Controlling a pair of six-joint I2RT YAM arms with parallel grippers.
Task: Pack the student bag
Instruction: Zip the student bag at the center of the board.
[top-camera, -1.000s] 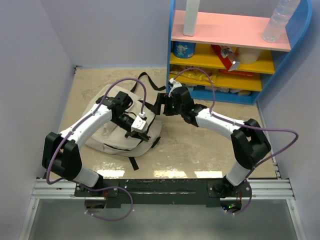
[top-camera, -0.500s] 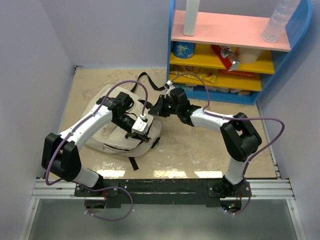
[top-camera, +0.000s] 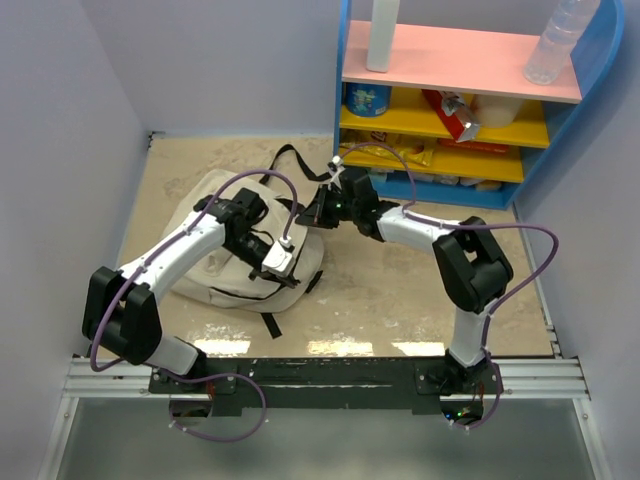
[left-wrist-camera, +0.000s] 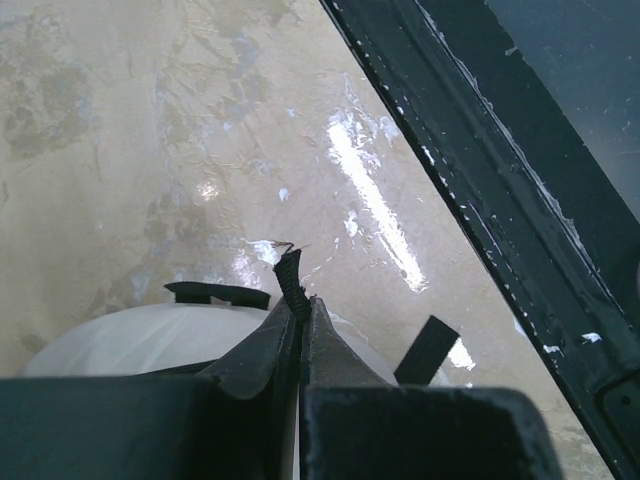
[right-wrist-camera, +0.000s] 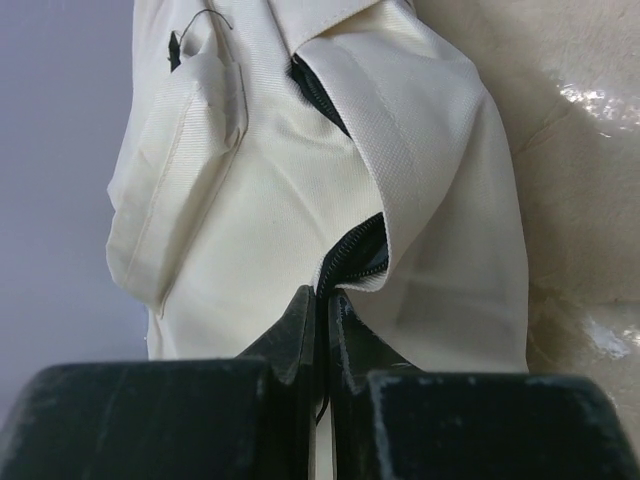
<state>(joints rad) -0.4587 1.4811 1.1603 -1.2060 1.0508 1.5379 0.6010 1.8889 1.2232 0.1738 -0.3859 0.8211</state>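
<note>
The student bag (top-camera: 228, 268), a cream canvas backpack with black straps, lies on the tan tabletop at centre left. My left gripper (top-camera: 286, 264) sits over its near right corner. In the left wrist view it (left-wrist-camera: 300, 306) is shut on a black braided pull cord (left-wrist-camera: 291, 280) of the bag (left-wrist-camera: 120, 340). My right gripper (top-camera: 318, 211) reaches the bag's far right side. In the right wrist view it (right-wrist-camera: 326, 294) is shut on the black zipper edge (right-wrist-camera: 356, 254) of the cream bag (right-wrist-camera: 280, 180), where the opening gapes slightly.
A blue, yellow and pink shelf unit (top-camera: 455, 68) stands at the back right, holding a clear bottle (top-camera: 560, 40), a white container (top-camera: 380, 35), a blue can (top-camera: 368, 98) and a red packet (top-camera: 450, 112). Black straps (top-camera: 290, 155) trail behind the bag. The table's black front rail (left-wrist-camera: 520, 200) runs nearby.
My right gripper has moved left onto the bag and gone from open to shut on the zipper edge, its elbow folding in. The left gripper stayed shut and shifted slightly.
</note>
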